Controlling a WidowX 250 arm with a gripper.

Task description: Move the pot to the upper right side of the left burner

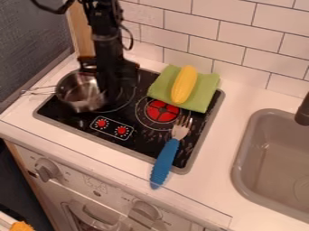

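You can't tell whether the gripper (111, 94) is wide or narrow by the pot (78, 93); a weak hold could tip it over the left burner (125, 102).

I could pass over the white counter (217, 158) between the stove (138, 145) and the sink (243, 151), or above the 2 red dials (111, 127). The corn (184, 84) on its green cloth (208, 92) and the fork (163, 166) obstruct the right side, the pot (78, 92) the left; the tiled wall (208, 43) bounds me behind
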